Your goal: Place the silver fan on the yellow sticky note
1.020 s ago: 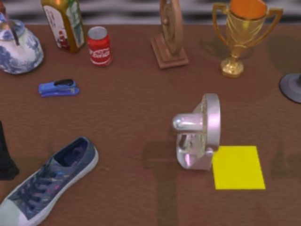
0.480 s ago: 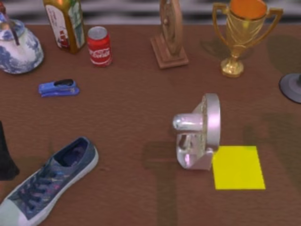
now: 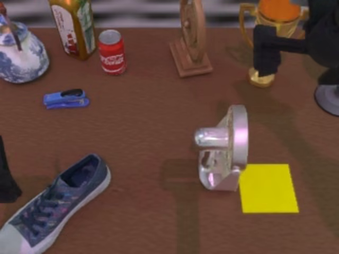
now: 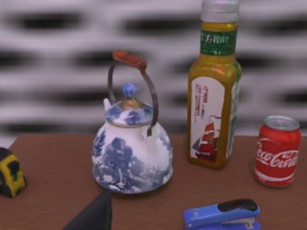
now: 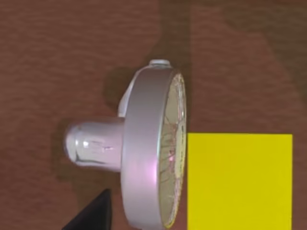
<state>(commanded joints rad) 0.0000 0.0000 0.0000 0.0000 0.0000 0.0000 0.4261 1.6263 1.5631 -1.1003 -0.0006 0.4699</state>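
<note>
Since the earlier frames, the right arm has entered the top view at the far right corner; its right gripper now hangs in front of the gold trophy, hiding most of the cup. Nothing else on the table has shifted.

Working left to right: the left arm stays parked at the left edge, its camera facing the blue-and-white kettle. You cannot tell the left pincer's state, as only one dark tip shows.

The silver fan stands near the table's centre, its base touching the left edge of the yellow sticky note but not on it (the task is judged not yet done). The right wrist view looks straight down on the fan, probably to line up a grasp.

You cannot tell whether the right pincer is spread or pressed together.
</note>
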